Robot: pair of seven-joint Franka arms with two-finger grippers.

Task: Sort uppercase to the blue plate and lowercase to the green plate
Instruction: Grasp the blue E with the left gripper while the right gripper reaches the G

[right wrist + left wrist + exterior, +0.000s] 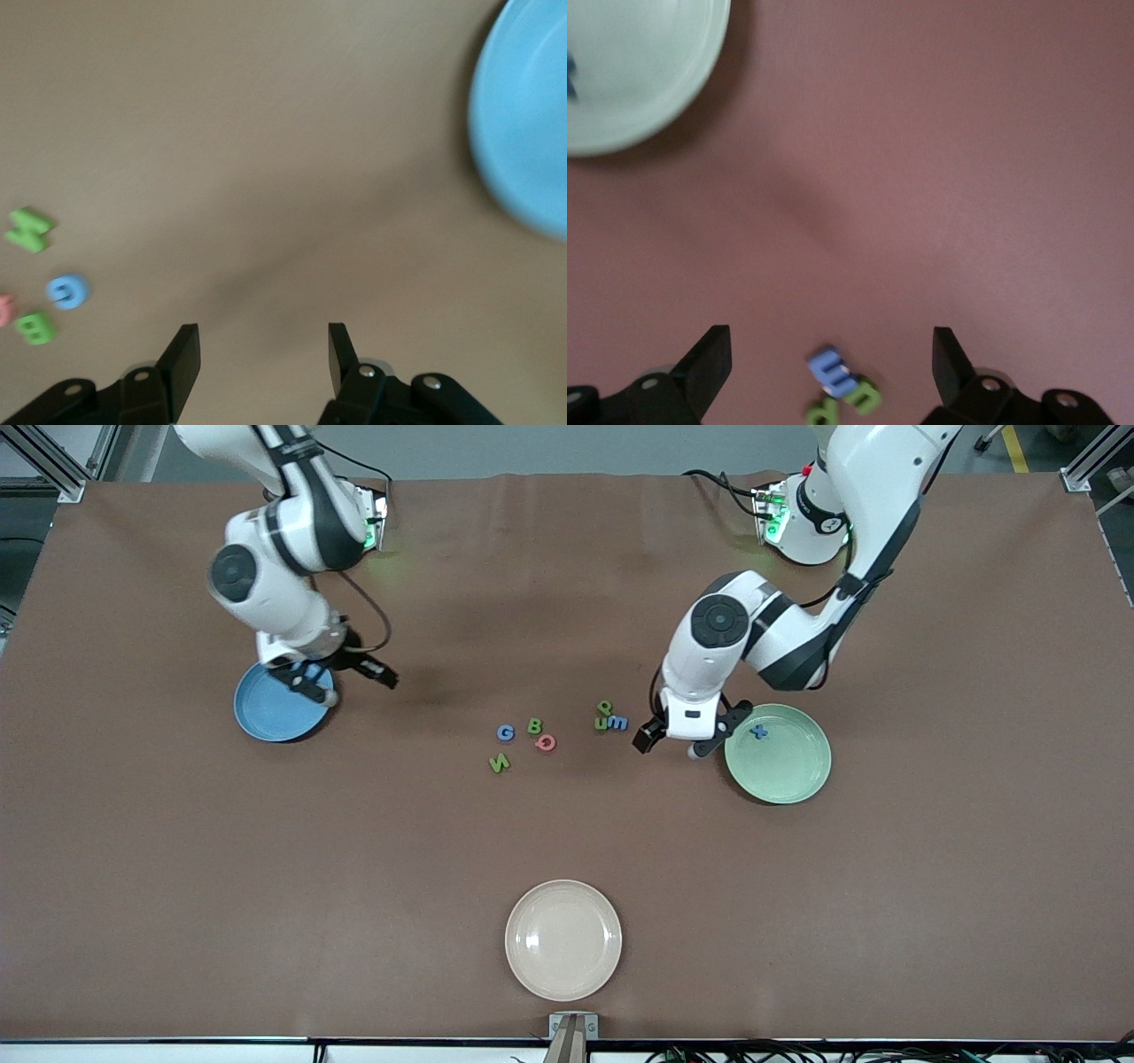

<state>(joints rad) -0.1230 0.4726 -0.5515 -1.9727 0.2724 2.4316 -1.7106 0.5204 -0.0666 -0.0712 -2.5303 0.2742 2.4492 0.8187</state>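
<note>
The uppercase letters lie mid-table: blue G (505,732), green B (535,725), pink Q (546,742) and green N (500,763). Beside them the lowercase green p (604,708), green u (601,724) and blue m (617,723) lie bunched together. A blue cross-shaped lowercase letter (758,732) lies in the green plate (797,779). My left gripper (680,742) is open and holds nothing, over the table between that bunch and the green plate; its wrist view shows the m (830,367) between the fingers. My right gripper (345,677) is open and holds nothing at the blue plate's (266,717) rim.
A cream-white plate (563,939) sits near the front edge of the table, nearer the front camera than all the letters. In the right wrist view the blue plate (532,124) and the letters N (28,228), G (67,291) and B (35,328) show.
</note>
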